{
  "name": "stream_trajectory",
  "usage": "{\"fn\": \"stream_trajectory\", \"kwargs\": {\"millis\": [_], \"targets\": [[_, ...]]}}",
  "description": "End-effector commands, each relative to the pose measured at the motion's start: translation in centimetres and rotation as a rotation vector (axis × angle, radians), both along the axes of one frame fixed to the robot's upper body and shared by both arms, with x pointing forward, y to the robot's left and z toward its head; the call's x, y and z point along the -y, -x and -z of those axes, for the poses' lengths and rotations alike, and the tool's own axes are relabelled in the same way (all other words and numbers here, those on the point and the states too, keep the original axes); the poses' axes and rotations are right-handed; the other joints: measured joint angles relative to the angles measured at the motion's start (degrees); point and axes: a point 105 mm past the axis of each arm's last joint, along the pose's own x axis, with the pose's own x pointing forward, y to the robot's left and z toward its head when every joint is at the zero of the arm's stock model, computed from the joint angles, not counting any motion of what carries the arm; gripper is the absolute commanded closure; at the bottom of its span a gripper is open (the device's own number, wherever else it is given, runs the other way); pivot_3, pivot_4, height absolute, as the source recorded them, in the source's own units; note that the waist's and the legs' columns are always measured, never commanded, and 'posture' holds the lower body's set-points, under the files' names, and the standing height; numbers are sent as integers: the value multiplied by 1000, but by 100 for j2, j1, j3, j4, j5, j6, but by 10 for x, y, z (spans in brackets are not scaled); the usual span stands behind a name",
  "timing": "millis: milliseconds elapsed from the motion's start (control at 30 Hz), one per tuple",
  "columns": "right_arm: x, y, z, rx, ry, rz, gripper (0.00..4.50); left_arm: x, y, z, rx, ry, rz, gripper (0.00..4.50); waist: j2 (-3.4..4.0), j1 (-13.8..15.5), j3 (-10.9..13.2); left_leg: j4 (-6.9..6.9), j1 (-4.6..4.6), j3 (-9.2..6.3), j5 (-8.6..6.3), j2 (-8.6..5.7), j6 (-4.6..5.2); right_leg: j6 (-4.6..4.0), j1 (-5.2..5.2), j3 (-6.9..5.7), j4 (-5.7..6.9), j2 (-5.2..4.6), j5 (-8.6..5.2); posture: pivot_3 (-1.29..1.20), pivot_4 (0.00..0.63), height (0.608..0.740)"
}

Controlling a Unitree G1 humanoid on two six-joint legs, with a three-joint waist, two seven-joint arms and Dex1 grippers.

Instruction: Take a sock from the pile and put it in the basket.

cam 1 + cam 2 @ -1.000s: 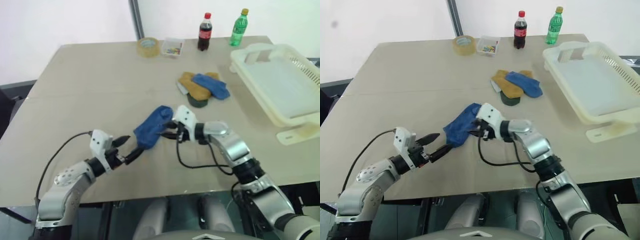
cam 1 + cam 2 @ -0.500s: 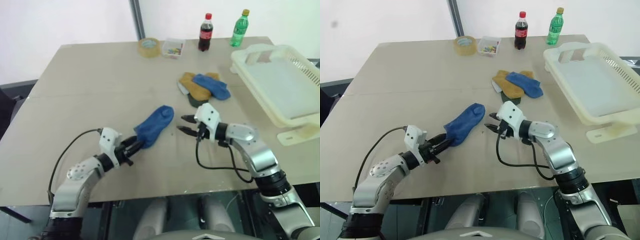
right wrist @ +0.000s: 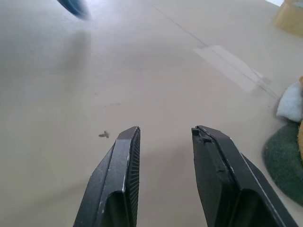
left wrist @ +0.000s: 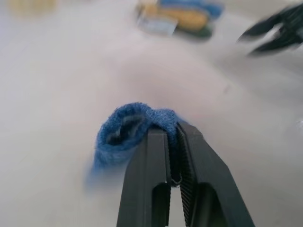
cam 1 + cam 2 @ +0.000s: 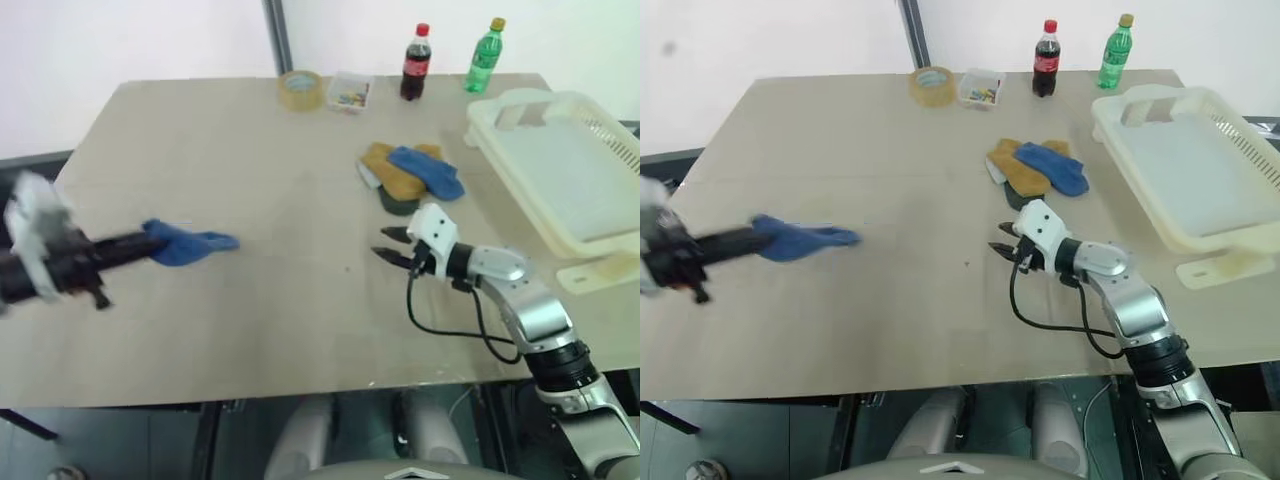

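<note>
A royal-blue sock (image 5: 190, 243) hangs in the air over the left part of the table, and my left gripper (image 5: 146, 240) is shut on its cuff (image 4: 125, 132). The left arm is blurred at the far left. The pile (image 5: 405, 178) of mustard, dark green, pale grey and one more blue sock lies at the table's middle right. My right gripper (image 5: 386, 244) stands open just in front of the pile, low over the bare table, with nothing between its fingers (image 3: 120, 161). The cream basket (image 5: 590, 240) sits at the right edge of the table.
Along the table's far edge stand a tape roll (image 5: 300, 90), a small clear box of coloured bits (image 5: 347, 92), a cola bottle (image 5: 411, 62) and a green bottle (image 5: 481, 55). A black cable loops under my right wrist.
My left gripper has shut on the blue sock and swung it up and far to the left. The right gripper has let the sock go and drawn back to the right.
</note>
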Motion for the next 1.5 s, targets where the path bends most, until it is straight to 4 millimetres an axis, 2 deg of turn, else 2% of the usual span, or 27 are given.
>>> {"fn": "stream_trajectory", "kwargs": {"millis": [33, 67, 133, 200, 233, 267, 300, 433, 600, 667, 867, 967, 1000, 1067, 1133, 1200, 1233, 1367, 1500], "targets": [[8, 4, -20, 57, -41, 14, 2723, 55, -12, 41, -98, -125, 197, 4119, 43, 13, -2, -4, 5, 13, -1, -7, 2, 6, 6, 11, -1, -10, 3, 0, 150, 740], [9, 4, -20, 57, -38, 21, 2723, 70, -19, 59, -121, -135, 229, 4119, 80, 40, -14, -6, 11, 18, -1, -9, 2, 15, 11, 18, 1, -13, 8, 0, 150, 740], [11, 5, -19, 57, -32, 40, 2723, 109, -37, 91, -146, -75, 290, 3593, 95, 36, -18, -10, 33, 32, -2, -9, 5, 27, 32, 25, 3, -16, 15, 0, 150, 740], [10, 7, -20, 48, -39, 50, 2723, 143, -52, 114, -150, -31, 311, 2953, 45, 19, 4, -4, 29, 30, 0, -2, 5, 28, 31, 20, 12, -2, 17, 0, 150, 740], [9, 9, -19, 43, -40, 49, 2723, 153, -58, 118, -144, -14, 295, 2385, 24, 0, 8, 8, 19, 30, 0, 9, 4, 8, 29, 14, 10, 17, 32, 0, 150, 740], [7, 11, -18, 37, -39, 44, 2723, 159, -61, 115, -148, 29, 298, 2131, -14, -100, 16, 11, 14, 27, 0, 16, 4, 4, 18, 20, 12, 25, 35, 0, 150, 740], [5, 12, -18, 31, -37, 40, 2723, 160, -62, 110, -151, 68, 301, 2131, -14, -113, 16, 16, -15, 29, 0, 28, 2, -4, -21, 31, 19, 34, 41, 0, 150, 740], [-6, 16, -17, 6, -46, 18, 2723, 126, -64, 94, -127, 93, 232, 2131, -8, -184, 13, 18, -52, 39, 7, 60, -11, -18, -78, 37, 34, 41, 50, 0, 150, 740], [-30, 19, -11, -58, -55, -74, 2723, 82, -55, 99, -116, 0, 136, 2131, -3, -168, 13, 17, -51, 50, 5, 79, -13, -23, -77, 44, 27, 71, 52, 0, 150, 740], [-43, 17, -4, -90, -46, -110, 2723, 71, -50, 105, -121, -21, 103, 2131, -3, -144, 13, 18, -51, 50, 4, 81, -14, -27, -77, 42, 24, 70, 55, 0, 150, 740], [-69, 1, 16, -171, -19, -145, 2723, 55, -34, 133, -141, -76, -16, 2131, -4, -106, 12, 19, -51, 45, 4, 82, -15, -38, -71, 34, 17, 70, 62, 0, 150, 740], [-71, -8, 34, -205, 38, -117, 2723, 54, -33, 149, -149, -109, -67, 2131, -5, -101, 11, 19, -51, 45, 4, 82, -17, -43, -71, 35, 18, 70, 66, 0, 150, 740], [-69, -10, 39, -202, 63, -110, 2985, 57, -33, 151, -148, -87, -75, 2072, -4, -101, 11, 19, -50, 45, 4, 82, -18, -44, -71, 35, 18, 70, 66, 0, 150, 740], [-66, -10, 44, -207, 81, -109, 3595, 63, -32, 154, -145, -42, -89, 2635, -6, -103, 9, 19, -49, 46, 3, 81, -18, -44, -71, 36, 19, 70, 67, 0, 150, 740], [-63, -6, 42, -214, 76, -121, 4464, 68, -28, 155, -151, -21, -73, 3374, -10, -111, 6, 19, -48, 46, 3, 82, -20, -44, -71, 36, 19, 72, 67, 0, 150, 740], [-55, -1, 40, -215, 82, -120, 4500, 74, -22, 154, -154, 17, -48, 4305, -8, -107, 5, 19, -47, 47, 2, 83, -20, -45, -71, 37, 21, 72, 68, 0, 150, 740], [-50, 2, 40, -218, 89, -120, 4500, 77, -19, 153, -155, 28, -35, 4439, -7, -106, 5, 19, -47, 47, 2, 83, -20, -45, -71, 37, 21, 72, 68, 0, 150, 740], [-33, 21, 41, -244, 124, -125, 4500, 84, -6, 150, -177, 55, 7, 4439, -8, -94, 2, 21, -49, 47, 0, 84, -22, -45, -70, 37, 19, 70, 68, 0, 150, 740], [-27, 32, 42, -249, 146, -109, 4500, 85, -1, 149, -188, 31, 31, 4439, -9, -99, 0, 22, -47, 48, 0, 91, -22, -44, -69, 36, 19, 71, 67, 0, 150, 740]]}}
